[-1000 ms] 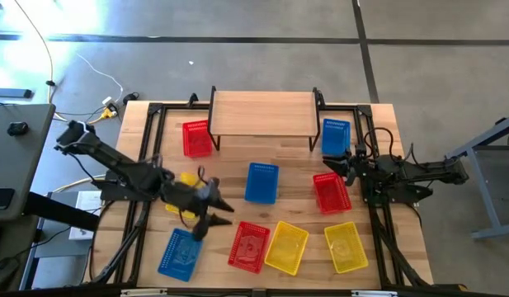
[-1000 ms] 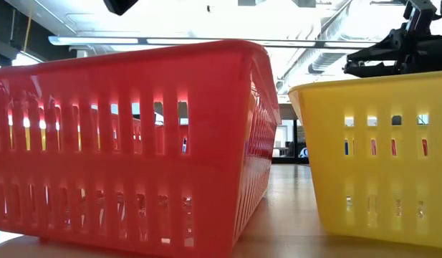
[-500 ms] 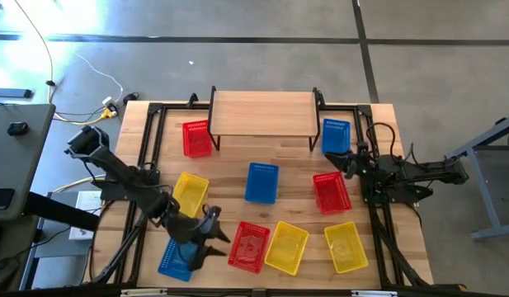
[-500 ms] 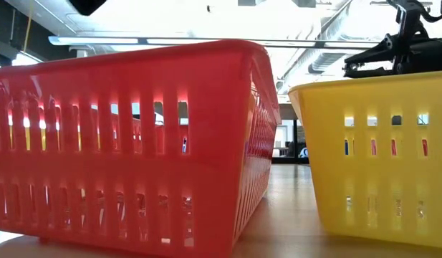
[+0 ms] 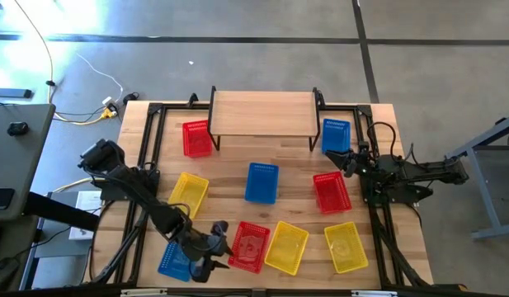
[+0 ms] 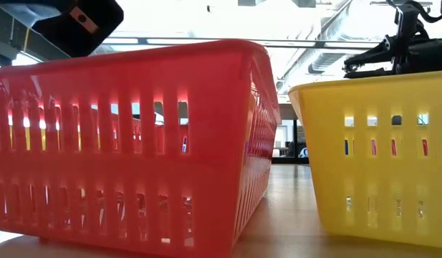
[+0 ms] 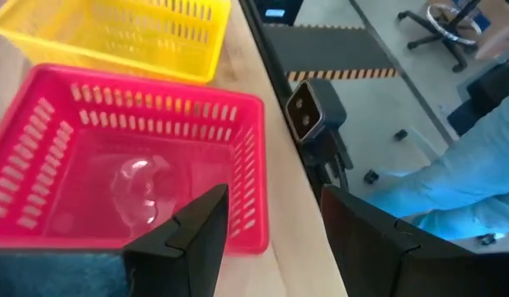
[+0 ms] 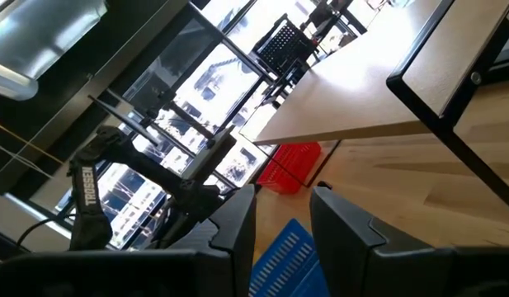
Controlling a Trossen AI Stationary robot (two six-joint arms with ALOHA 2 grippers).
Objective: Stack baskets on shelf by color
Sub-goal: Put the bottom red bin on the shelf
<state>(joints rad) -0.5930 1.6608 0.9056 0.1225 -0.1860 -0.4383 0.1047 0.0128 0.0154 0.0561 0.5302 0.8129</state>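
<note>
Within one second we saw the left gripper (image 5: 206, 252) travel to the counter's front edge, jaws partly open and empty, above a blue basket (image 5: 176, 260); shelf (image 5: 262, 113) bare, stacking unstarted.

Left claw (image 5: 206, 257) covers part of blue basket (image 5: 176, 257) at tabletop's near edge in high view. Low view: red basket (image 6: 135, 143) cut off by left edge, yellow basket (image 6: 378, 158) by right edge; together they hide shelf and remaining baskets. Person's trouser legs cut off in left wrist view.
</note>
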